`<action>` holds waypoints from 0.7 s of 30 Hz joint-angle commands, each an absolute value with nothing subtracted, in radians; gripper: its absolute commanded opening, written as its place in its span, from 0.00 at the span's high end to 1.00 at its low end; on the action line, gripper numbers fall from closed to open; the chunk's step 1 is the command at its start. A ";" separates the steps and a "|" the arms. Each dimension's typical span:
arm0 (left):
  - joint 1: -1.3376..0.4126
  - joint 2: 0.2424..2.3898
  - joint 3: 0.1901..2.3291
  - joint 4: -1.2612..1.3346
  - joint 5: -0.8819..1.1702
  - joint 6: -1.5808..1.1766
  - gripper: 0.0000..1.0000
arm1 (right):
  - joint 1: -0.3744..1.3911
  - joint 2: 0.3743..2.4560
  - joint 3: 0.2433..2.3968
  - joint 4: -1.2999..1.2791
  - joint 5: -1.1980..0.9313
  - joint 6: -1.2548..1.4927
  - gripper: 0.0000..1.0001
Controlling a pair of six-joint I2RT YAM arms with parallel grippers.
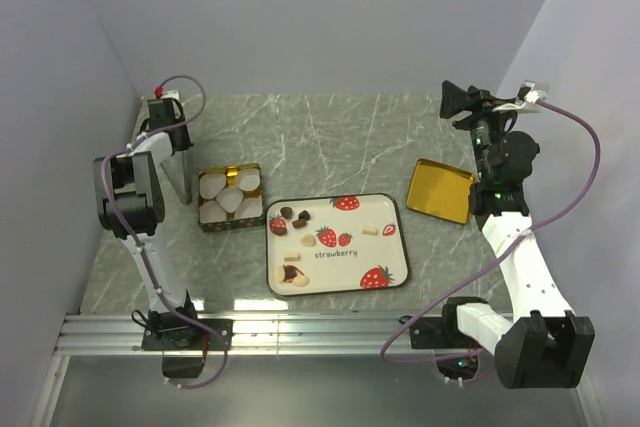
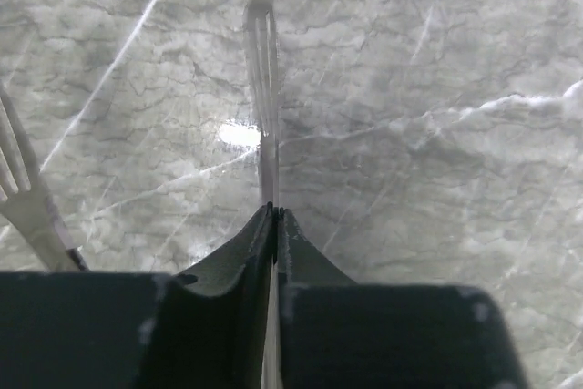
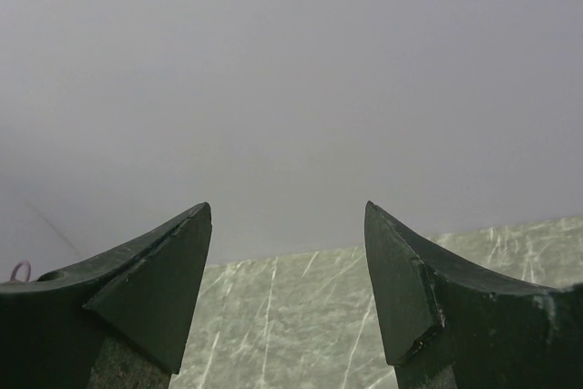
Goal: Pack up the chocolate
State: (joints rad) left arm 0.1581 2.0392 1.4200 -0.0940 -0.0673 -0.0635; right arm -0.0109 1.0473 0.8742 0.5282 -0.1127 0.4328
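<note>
The chocolate, several small dark brown and cream-white lumps, lies scattered on a white strawberry-print tray at the table's front middle. My left gripper hangs at the left, beside the gold tin, and is shut on metal tongs. In the left wrist view the jaws pinch one slotted tong blade, which points down at the marble; the other, forked blade stands apart at the left. My right gripper is raised at the back right, open and empty.
The gold tin holds several white paper cups. Its gold lid lies flat, right of the tray, under the right arm. Lilac walls close the table at the back and on both sides.
</note>
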 commanded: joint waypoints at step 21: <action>0.202 1.734 1.231 -0.046 -0.098 -0.208 0.14 | -0.005 0.999 0.842 0.531 -0.101 0.403 0.21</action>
State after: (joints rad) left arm 0.2050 1.8606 1.2804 -0.0971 -0.0059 -0.1356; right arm -0.0109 0.9901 0.8425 0.4973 -0.0940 0.4202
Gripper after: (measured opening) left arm 0.842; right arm 0.787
